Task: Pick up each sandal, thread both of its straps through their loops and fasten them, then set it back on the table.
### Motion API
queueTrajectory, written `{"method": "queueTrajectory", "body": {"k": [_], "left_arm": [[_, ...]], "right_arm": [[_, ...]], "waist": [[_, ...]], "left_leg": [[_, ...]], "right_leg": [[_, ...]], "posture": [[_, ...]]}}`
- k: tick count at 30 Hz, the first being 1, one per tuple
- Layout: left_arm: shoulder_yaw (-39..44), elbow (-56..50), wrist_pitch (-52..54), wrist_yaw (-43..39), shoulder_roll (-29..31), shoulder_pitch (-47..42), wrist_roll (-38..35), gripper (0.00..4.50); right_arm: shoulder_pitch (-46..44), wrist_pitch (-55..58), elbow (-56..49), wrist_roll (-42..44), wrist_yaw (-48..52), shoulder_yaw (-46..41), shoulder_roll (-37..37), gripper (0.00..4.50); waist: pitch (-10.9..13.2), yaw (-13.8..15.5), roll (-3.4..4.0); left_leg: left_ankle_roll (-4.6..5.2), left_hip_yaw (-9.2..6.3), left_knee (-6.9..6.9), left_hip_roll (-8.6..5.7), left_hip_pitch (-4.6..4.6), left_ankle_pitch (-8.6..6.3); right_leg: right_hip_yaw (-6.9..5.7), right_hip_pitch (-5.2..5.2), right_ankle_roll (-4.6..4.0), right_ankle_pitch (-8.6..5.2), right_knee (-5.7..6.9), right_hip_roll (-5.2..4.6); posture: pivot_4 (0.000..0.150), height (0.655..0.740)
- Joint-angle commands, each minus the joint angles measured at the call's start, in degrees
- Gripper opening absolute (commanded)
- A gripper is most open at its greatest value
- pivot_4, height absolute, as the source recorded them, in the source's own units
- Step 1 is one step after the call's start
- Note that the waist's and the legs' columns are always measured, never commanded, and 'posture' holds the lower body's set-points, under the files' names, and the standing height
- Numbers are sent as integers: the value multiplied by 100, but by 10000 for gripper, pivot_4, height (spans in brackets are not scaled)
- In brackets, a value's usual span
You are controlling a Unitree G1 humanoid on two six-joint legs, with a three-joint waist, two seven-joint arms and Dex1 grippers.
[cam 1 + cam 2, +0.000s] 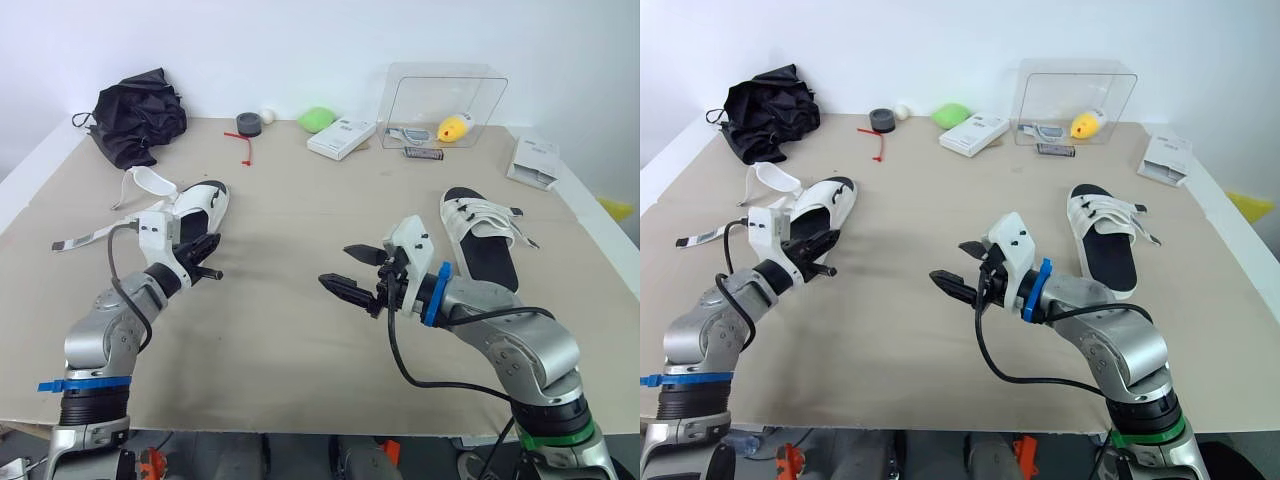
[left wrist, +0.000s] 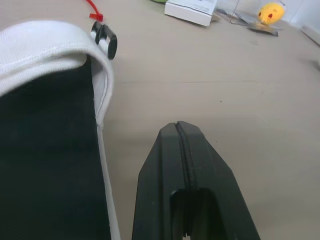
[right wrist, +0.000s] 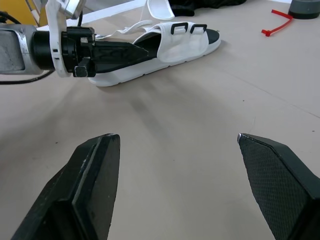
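The left sandal (image 1: 212, 200) looks light, stiff-soled and floppy-strapped, best pinched at its sole edge by the closed, empty left gripper (image 2: 178, 127) beside it, while the right gripper (image 3: 176, 136) gapes wide, empty.

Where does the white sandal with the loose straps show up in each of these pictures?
Left eye view: unfastened sandal, left of centre.
Right eye view: unfastened sandal, left of centre.
Left wrist view: unfastened sandal close up, black footbed under white strap.
Right wrist view: unfastened sandal further off, seen side-on.
Shared landmark: red zip tie, beyond the sandal.
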Motion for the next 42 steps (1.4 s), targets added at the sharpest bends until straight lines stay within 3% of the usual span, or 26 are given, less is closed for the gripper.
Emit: {"method": "queueTrajectory", "body": {"k": [1, 2, 7, 8, 16, 27, 42], "left_arm": [[275, 90, -223, 193, 39, -168, 116, 12259], [298, 149, -252, 234, 34, -208, 141, 19734], [185, 320, -360, 476, 53, -302, 480, 42356], [151, 331, -312, 506, 51, -313, 530, 44459], [-351, 571, -275, 585, 81, -591, 1175, 44459], [-681, 1972, -63, 645, -8, -2007, 1716, 44459], [-739, 3642, -603, 782, -256, -2887, 2162, 44459]], "right_arm": [[-63, -18, -242, 84, 4, -52, 12, 40996], [-71, -11, -238, 89, 5, -57, 10, 40996], [-87, 19, -250, 121, 15, -82, -7, 40996], [-86, 29, -256, 132, 14, -89, -8, 40996], [-107, 120, -348, 250, -22, -145, -14, 40996], [-242, 297, -437, 650, -201, -373, 90, 40996], [-315, 129, -647, 1038, -99, -337, 168, 40996]], "waist": [[0, 0, 0], [0, 0, 0], [0, 1, 0], [0, 1, 0], [0, 2, -1], [1, 3, -4], [1, 2, -4]], "left_leg": [[0, 0, 0, 0, 0, 0], [0, -2, 0, 0, 0, 0], [0, -2, 0, 0, 0, 0], [0, -2, 0, -1, 0, 0], [0, -3, 0, -2, -1, 0], [-5, -8, 0, -6, -9, 3], [-5, -17, -1, -8, -12, 3]], "right_leg": [[0, 0, 0, 0, 0, 0], [0, 0, 0, 0, 0, 3], [0, 0, 0, 0, 0, 3], [0, 1, 0, 0, 0, 3], [0, 1, 1, 0, 0, 4], [-1, -1, 3, 0, 0, 9], [-7, -1, 4, 1, 0, 9]], "posture": [[1500, 7400], [1500, 7400], [1500, 7400], [1500, 7400], [1500, 7400], [1500, 7400], [1500, 7400]]}}
